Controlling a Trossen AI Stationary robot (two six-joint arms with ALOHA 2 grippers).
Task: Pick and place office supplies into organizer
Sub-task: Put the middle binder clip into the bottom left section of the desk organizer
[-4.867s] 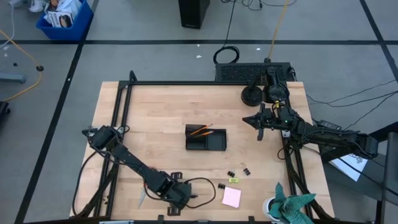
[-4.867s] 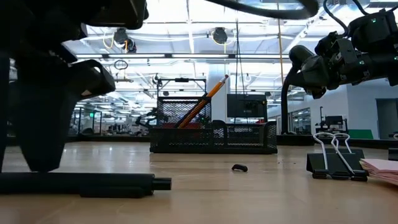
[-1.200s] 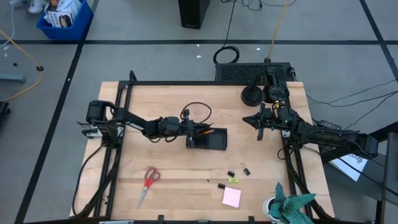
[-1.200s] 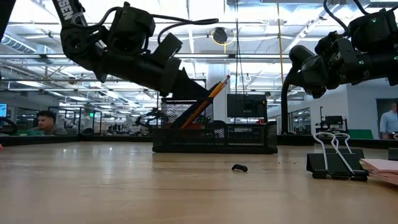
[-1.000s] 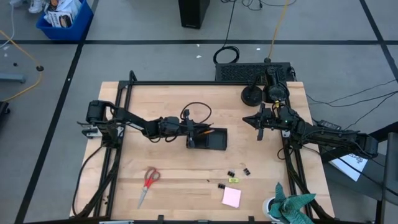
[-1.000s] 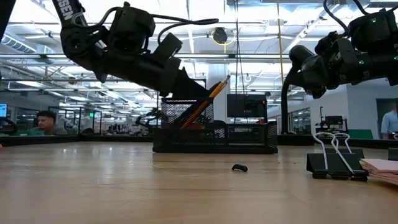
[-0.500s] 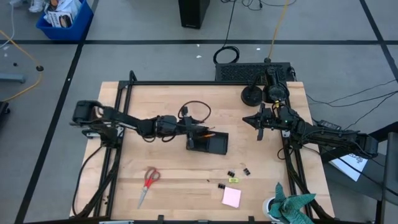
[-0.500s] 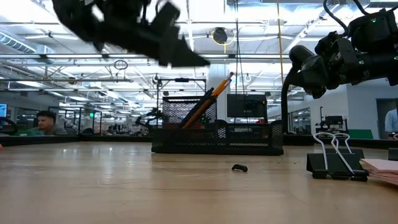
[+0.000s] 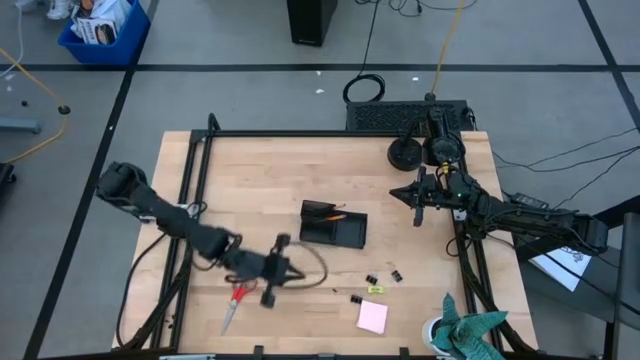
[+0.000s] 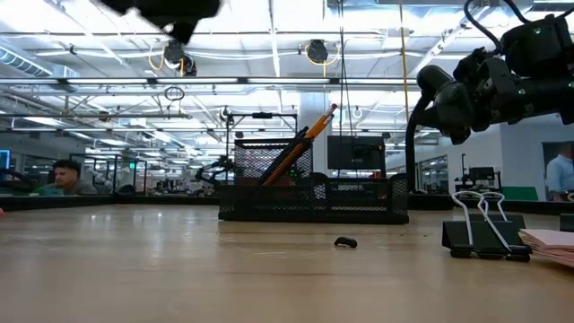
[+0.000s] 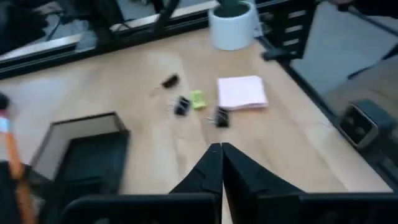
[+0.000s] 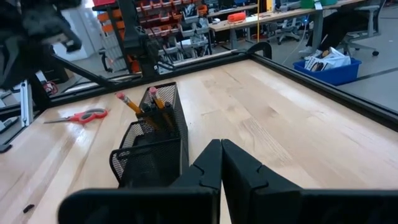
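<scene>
Grey floor with black tape lines surrounds the wooden table. A blue bin sits at 11 o'clock. Ceiling lights glow over distant workbenches.

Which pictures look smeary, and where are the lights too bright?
The left wrist view is smeary: the pink pad and organizer look soft. In the high view, the left hand is blurred near the scissors. The low view's ceiling lights glare white; the binder clip looks sharp.
</scene>
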